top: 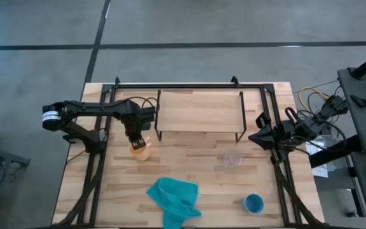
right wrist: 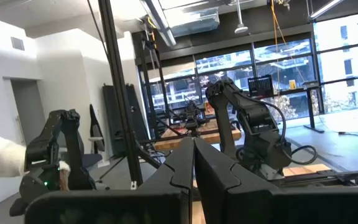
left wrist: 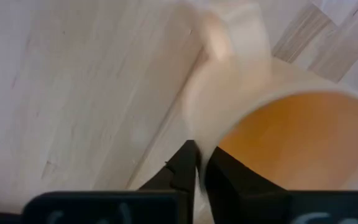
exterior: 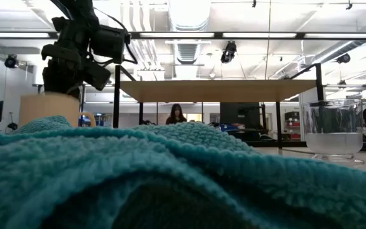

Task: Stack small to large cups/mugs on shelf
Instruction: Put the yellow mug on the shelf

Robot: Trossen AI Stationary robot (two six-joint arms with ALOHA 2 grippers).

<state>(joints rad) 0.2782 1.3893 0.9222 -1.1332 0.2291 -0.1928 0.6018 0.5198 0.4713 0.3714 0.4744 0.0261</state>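
Observation:
The orange mug [top: 141,151] stands near the table's left side, in front of the shelf's left end; in the low view the mug [exterior: 49,109] shows behind the teal cloth. My left gripper [top: 138,140] is above it, shut on it. The shelf [top: 199,114], a light-wood board on black legs, stands at the far middle of the table. The clear glass cup [top: 232,160] stands upright right of centre, and the blue cup [top: 253,203] stands near the right near corner. My right gripper [right wrist: 193,155] waits shut at the table's right edge. My left gripper [left wrist: 197,155] holds the orange mug by its rim [left wrist: 199,134], on the side next to the handle [left wrist: 219,37]. One finger [left wrist: 182,171] is outside the wall and the other [left wrist: 235,177] inside. The fingers come from above, pointing down. The cloth hides the mug's base.
A crumpled teal cloth [top: 173,198] lies at the near middle of the table and fills the low view's foreground [exterior: 170,172]. Black frame rails [top: 189,86] run along the far and side edges. Bare tabletop [top: 189,156] lies between shelf and cloth.

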